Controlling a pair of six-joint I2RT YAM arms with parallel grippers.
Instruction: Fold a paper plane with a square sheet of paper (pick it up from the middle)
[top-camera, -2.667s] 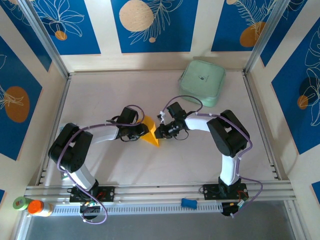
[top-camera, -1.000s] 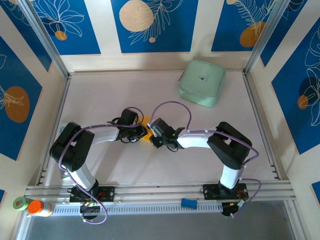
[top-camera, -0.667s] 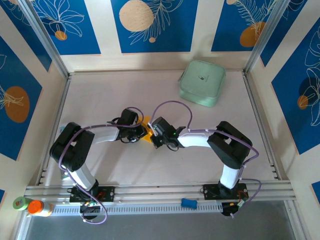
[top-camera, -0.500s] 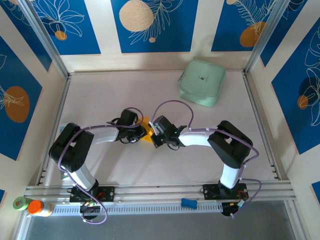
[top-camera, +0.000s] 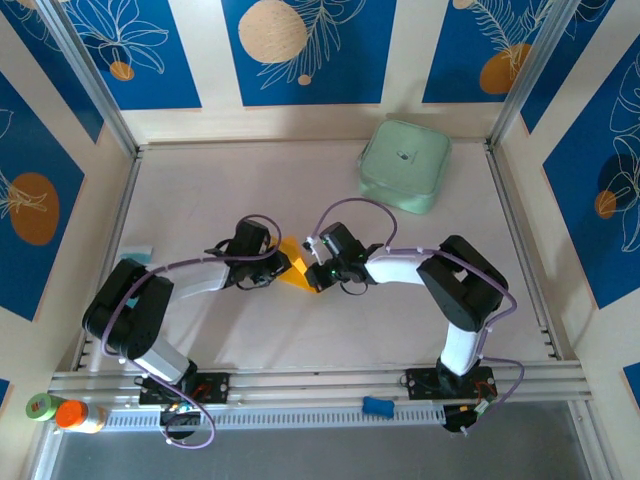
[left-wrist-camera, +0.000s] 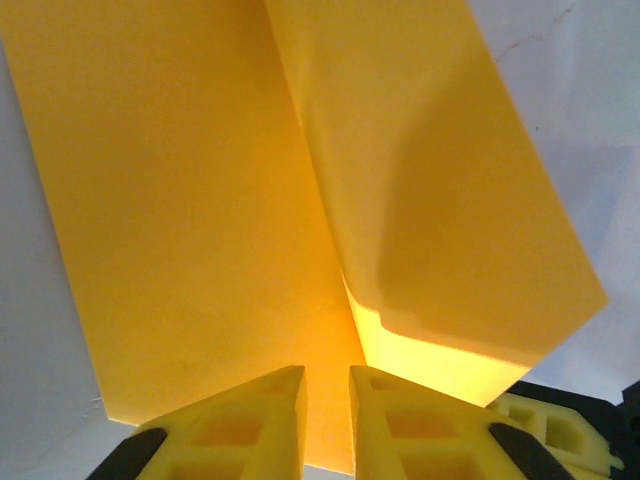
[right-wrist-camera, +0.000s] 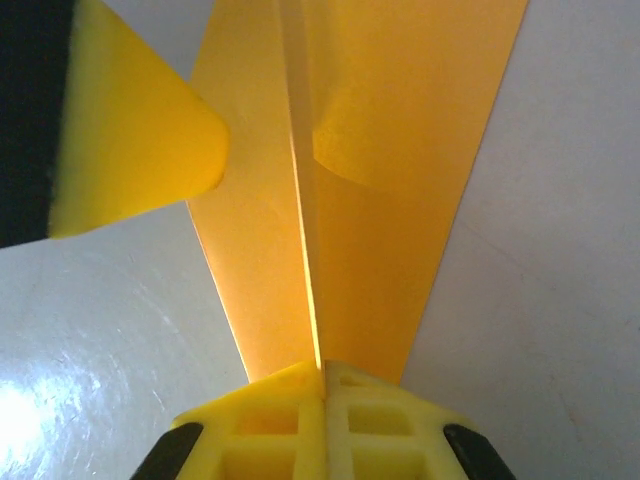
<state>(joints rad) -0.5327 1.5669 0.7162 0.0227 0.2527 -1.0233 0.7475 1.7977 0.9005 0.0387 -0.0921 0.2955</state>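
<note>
Well left of the mint-green case (top-camera: 404, 165), and much nearer the arm bases, an orange-capped bottle (top-camera: 78, 414) is seen by the front rail, off the surface (top-camera: 220, 190).

The left end effector (left-wrist-camera: 327, 390) is found low over the surface. Its yellow fingers (left-wrist-camera: 255, 420) are drawn close, with a narrow slit left between them, so it is just ajar. The near edge of the sheet of paper (top-camera: 296, 274) is seen passing beneath both fingertips rather than between them. Whether it is being pressed down cannot be told.

The sheet itself, orange-yellow and already creased, is placed between the two end effectors, left of the case, nearer the bases and well apart from it. One part is laid flat on the surface, and a flap is raised along a crease, with light glowing through it.

On the side toward the case, the right end effector (right-wrist-camera: 322, 392) is closed tight. Its fingers (right-wrist-camera: 270, 435) are brought together, and the upright crease of the paper is caught between them.

Last, the case is set flat toward the far right corner of the surface, touched by neither arm.
</note>
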